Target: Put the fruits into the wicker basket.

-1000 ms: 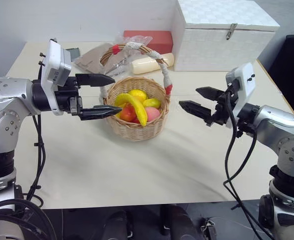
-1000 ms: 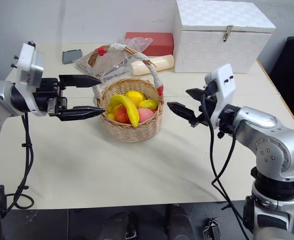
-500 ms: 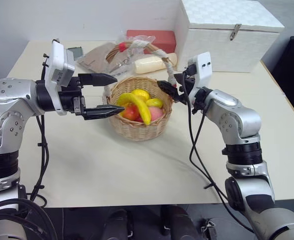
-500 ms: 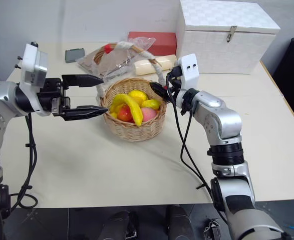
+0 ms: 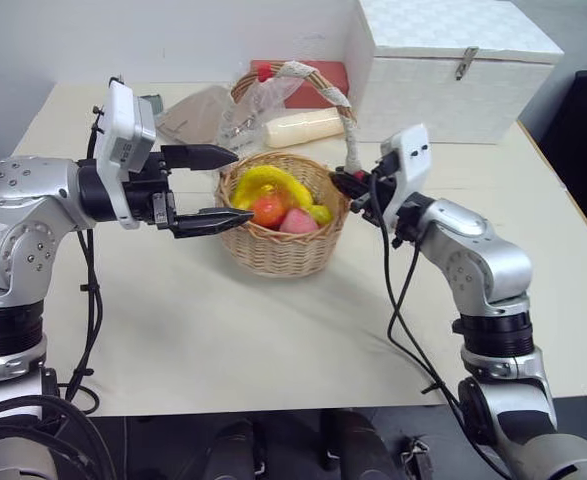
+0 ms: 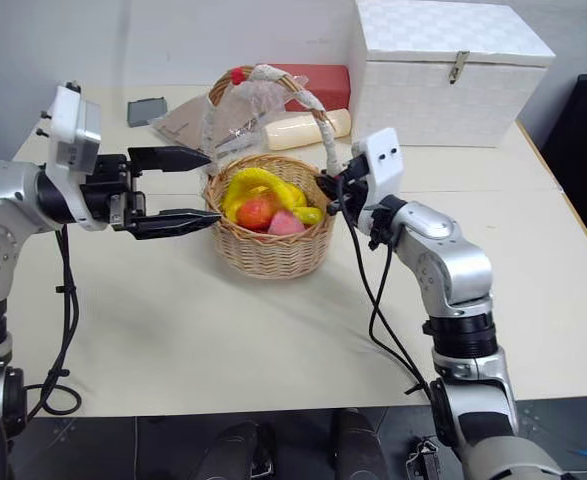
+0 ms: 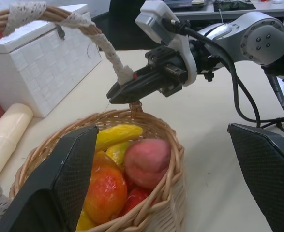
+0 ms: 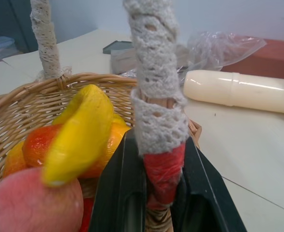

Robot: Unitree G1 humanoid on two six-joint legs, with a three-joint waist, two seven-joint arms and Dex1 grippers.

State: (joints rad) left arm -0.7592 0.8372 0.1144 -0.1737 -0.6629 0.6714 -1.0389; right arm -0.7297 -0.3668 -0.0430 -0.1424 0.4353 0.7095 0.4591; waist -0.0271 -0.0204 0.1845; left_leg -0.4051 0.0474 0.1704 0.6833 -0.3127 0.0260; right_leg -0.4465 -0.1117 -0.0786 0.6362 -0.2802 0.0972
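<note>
The wicker basket [image 5: 283,248] stands mid-table with its banded handle [image 5: 308,72] arching high. Inside lie the fruits: a yellow banana [image 5: 268,183] on top, a red-orange mango [image 5: 267,210] and a pink peach [image 5: 296,222]. My right gripper [image 5: 343,182] is shut on the red-wrapped foot of the handle [image 8: 161,166] at the basket's right rim. A black finger [image 8: 120,193] shows on each side of that foot. Level at the basket's left rim, my left gripper [image 5: 235,184] is open and holds nothing. Its wrist view looks over the peach [image 7: 146,162] toward the right gripper [image 7: 120,92].
A white woven lidded box [image 5: 453,65] stands at the back right. Behind the basket lie a cream roll [image 5: 298,128], a crumpled plastic bag [image 5: 243,115], a red box [image 5: 323,78] and a small dark device [image 6: 145,110].
My right arm swung in from the right and its gripper shut on the handle's foot. The basket's handle now stands higher and the fruits have shifted. The left gripper kept still.
</note>
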